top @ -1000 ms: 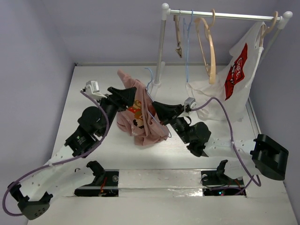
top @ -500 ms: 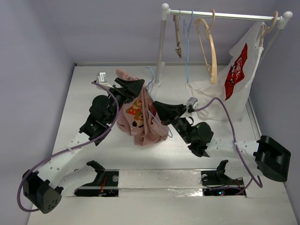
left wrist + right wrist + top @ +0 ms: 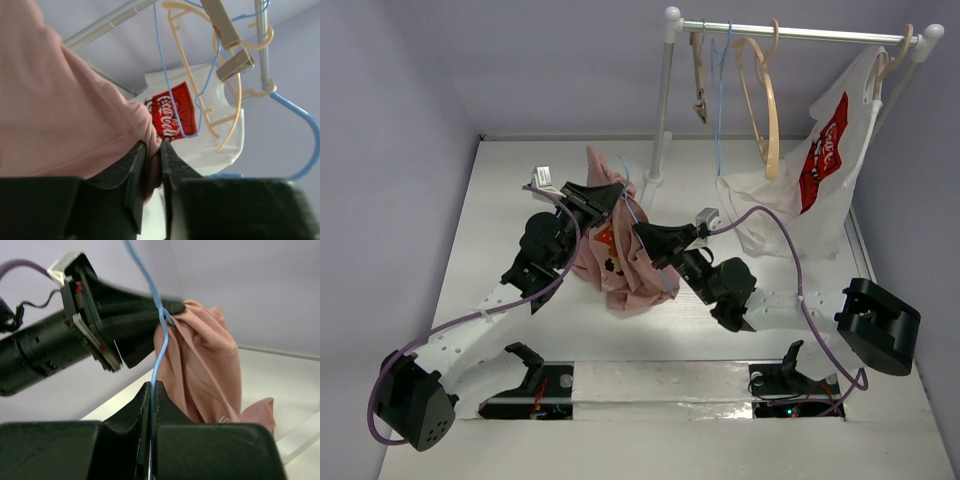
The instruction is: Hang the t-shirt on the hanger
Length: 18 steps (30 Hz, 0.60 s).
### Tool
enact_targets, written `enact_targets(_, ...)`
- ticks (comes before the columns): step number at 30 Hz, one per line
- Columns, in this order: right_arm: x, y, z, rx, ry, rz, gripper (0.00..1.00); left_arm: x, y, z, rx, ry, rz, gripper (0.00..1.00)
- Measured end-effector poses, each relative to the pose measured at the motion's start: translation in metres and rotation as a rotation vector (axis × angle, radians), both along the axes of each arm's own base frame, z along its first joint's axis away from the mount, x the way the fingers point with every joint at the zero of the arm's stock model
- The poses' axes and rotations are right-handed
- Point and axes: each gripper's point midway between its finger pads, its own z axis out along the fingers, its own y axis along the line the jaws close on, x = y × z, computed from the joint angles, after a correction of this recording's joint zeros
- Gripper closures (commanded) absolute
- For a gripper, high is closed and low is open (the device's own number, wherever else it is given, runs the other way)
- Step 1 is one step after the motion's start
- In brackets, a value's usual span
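Now, at mid-table, the right gripper (image 3: 151,385) is clamped tight on the wire of the hanger (image 3: 156,335), holding it roughly upright against the bunched t-shirt (image 3: 620,270). Just beyond, the left gripper (image 3: 152,147) was spread wider and higher on the cloth a second ago. It has since come down to the t-shirt's peak and closed to a narrow pinch on a pink fold beside the wire. This looks like a fresh hold for drawing the neck or a shoulder over the hanger. The t-shirt is not yet seated, and its bulk lies heaped on the table (image 3: 510,170). Which part of the garment is pinched cannot be told, and the hanger's lower frame is buried in cloth. Behind stands the rack (image 3: 800,33), with wooden hangers (image 3: 770,110) and a white shirt (image 3: 790,215).
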Motion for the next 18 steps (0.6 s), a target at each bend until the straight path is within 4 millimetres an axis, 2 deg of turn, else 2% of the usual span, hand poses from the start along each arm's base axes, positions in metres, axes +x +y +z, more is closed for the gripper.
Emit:
enact_targets(2, 0.000, 0.002, 0.001, 0.004, 0.002, 0.006, 1.00, 0.000, 0.003, -0.002, -0.009, 0.002, 0.012, 1.00)
enact_targets(10, -0.002, 0.007, -0.006, -0.009, 0.026, 0.034, 1.00, -0.008, 0.012, -0.004, -0.032, -0.015, 0.028, 1.00)
enact_targets(12, -0.002, 0.007, -0.009, -0.018, 0.040, 0.036, 0.89, -0.010, 0.015, -0.007, -0.033, -0.013, 0.036, 1.00)
enact_targets(13, -0.003, 0.006, -0.010, -0.027, 0.053, 0.039, 0.74, -0.012, 0.016, -0.008, -0.030, -0.009, 0.037, 1.00)
enact_targets(16, -0.006, 0.001, -0.009, -0.047, 0.079, 0.040, 0.55, -0.017, 0.019, -0.006, -0.026, -0.010, 0.037, 1.00)
enact_targets(18, -0.010, -0.005, -0.005, -0.057, 0.094, 0.041, 0.51, -0.020, 0.022, -0.003, -0.026, -0.019, 0.042, 1.00)
